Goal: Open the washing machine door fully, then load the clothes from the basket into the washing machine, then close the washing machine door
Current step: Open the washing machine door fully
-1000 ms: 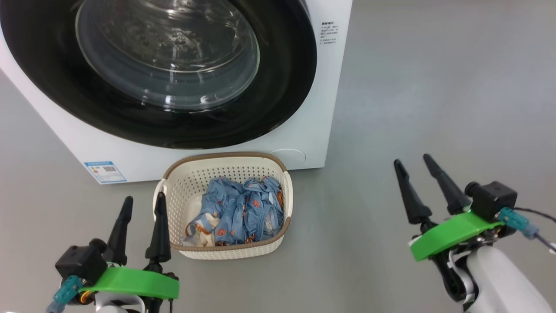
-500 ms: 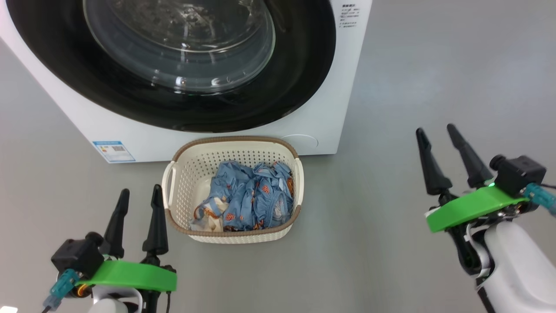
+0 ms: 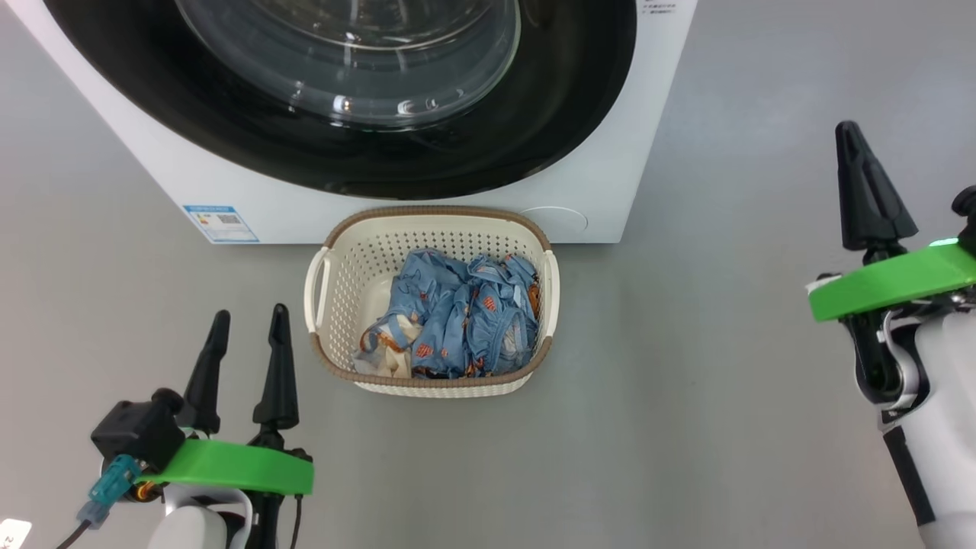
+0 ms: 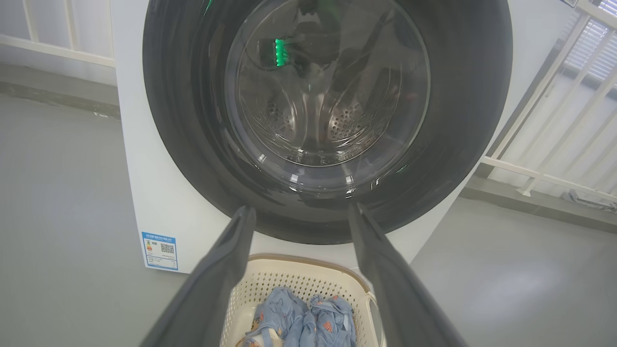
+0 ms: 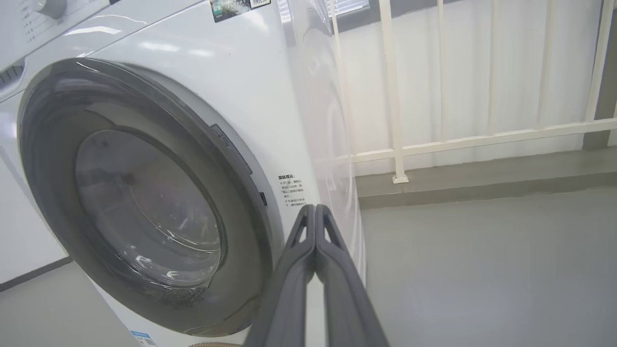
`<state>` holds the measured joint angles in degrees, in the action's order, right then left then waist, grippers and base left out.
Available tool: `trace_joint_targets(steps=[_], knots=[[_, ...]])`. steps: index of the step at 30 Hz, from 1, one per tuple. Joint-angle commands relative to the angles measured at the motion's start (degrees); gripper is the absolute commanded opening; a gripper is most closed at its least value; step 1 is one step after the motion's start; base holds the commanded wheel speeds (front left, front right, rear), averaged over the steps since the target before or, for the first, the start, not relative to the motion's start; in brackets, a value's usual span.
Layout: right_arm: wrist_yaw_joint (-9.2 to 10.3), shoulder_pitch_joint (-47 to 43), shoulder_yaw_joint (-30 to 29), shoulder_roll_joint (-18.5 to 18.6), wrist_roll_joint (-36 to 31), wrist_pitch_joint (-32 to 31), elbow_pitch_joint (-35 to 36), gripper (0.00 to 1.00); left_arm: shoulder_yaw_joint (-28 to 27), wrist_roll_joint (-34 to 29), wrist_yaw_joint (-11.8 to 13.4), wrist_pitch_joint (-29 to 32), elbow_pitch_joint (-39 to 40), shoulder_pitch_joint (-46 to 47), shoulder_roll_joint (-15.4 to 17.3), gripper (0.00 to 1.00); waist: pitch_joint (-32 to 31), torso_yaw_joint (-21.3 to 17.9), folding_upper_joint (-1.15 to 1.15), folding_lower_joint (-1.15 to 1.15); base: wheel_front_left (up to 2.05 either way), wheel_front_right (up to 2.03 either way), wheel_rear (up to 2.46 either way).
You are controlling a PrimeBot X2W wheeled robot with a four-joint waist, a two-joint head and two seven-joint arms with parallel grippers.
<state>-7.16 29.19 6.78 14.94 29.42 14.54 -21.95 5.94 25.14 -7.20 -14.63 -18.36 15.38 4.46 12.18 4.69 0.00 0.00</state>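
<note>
In right wrist view, right tool point(image 5: 315, 208) clenched, empty, near door point(image 5: 144, 202); head view: left tool point(image 3: 250, 313) released beside basket point(image 3: 435, 211).

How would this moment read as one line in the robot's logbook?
washing machine door: shut | clothes: in basket | left gripper: open, empty, near basket | right gripper: shut, empty, right of washing machine
</note>
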Motion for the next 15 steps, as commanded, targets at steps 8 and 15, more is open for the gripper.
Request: trace_joint_targets(steps=[8, 15], knots=[[-0.33, 5.5, 0.5, 2.7, 14.5, 0.5, 0.8, 0.0, -0.7, -0.1, -0.3, -0.4, 2.0, 3.0, 1.7, 1.0, 2.1, 1.4, 0.0, 0.0, 0.0, 0.0, 0.0], [-0.33, 9.8, 3.7, 6.0, 29.3, -2.0, -0.9, 0.0, -0.4, -0.2, -0.3, -0.4, 2.8, 3.8, 1.7, 1.0, 3.8, 2.3, 0.0, 0.0, 0.0, 0.0, 0.0]])
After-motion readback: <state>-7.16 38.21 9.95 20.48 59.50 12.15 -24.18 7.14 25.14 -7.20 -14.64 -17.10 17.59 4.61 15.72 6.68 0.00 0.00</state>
